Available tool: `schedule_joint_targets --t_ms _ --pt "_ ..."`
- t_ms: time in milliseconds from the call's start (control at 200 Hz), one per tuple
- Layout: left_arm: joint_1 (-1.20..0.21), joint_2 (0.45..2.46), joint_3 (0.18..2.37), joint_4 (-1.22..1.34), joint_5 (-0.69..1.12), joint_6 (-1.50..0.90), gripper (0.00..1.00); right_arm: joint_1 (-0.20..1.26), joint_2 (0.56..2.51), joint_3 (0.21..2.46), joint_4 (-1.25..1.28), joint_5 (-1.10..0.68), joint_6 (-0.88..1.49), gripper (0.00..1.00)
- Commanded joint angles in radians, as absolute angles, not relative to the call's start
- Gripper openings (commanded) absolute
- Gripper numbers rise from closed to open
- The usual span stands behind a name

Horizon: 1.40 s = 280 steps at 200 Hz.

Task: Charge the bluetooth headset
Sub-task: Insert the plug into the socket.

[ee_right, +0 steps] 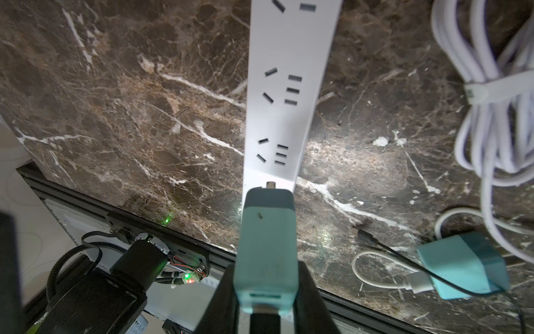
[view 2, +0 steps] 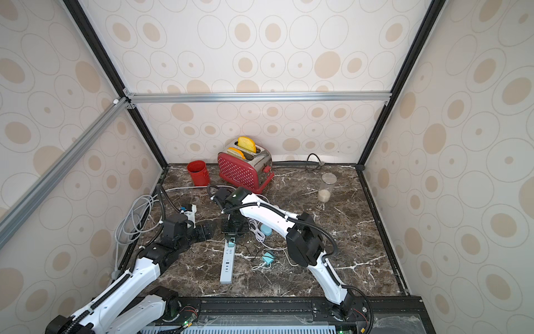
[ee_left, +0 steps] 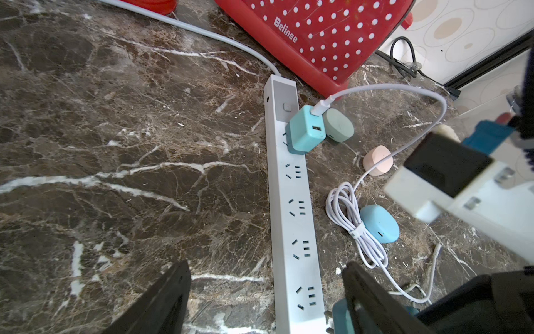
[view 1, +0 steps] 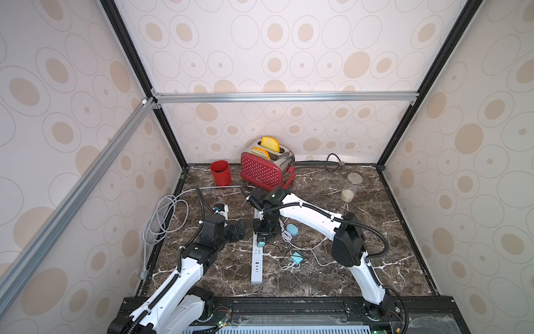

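The teal adapter (ee_right: pixel 267 237) is clamped between the jaws of the right gripper (ee_right: pixel 267 264), which are closed partway onto its flat sides. It is gripped by the body so that the prongs (ee_right: pixel 270 184) are left free. The prongs are pointed away from the wrist, at the power strip (ee_right: pixel 286 115) directly beyond the fingertips. A gap appears between prongs and strip, so insertion is judged not yet done. The adapter's USB port is turned back toward the wrist, so a cable can probably be fitted only after release.

The left gripper (ee_left: pixel 261 264) is held with its jaws spread wide and nothing between them. It is stationed close beside the right gripper, near the strip, presumably so that the strip can be steadied against the insertion force.

The blue headset case (ee_left: pixel 375 222) is lying on the marble near the right gripper, on the side away from the left arm, just beside the coiled white cable (ee_right: pixel 497 72). Its port is empty. A second teal adapter (ee_right: pixel 462 266) is lying loose nearby.
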<state>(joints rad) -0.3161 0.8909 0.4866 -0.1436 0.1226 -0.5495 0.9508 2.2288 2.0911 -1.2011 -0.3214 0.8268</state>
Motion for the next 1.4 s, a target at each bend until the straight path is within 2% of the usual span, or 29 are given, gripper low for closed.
schedule_joint_targets --t_ms 0,1397 --pt "-0.318 0.883 0.485 -0.129 0.126 -0.551 0.84 0.951 2.247 2.1 -1.24 -0.321 0.836 0.03" --pt "-0.318 0.894 0.483 -0.121 0.136 -0.558 0.86 0.899 2.358 2.164 -1.24 -0.32 0.813 0.02"
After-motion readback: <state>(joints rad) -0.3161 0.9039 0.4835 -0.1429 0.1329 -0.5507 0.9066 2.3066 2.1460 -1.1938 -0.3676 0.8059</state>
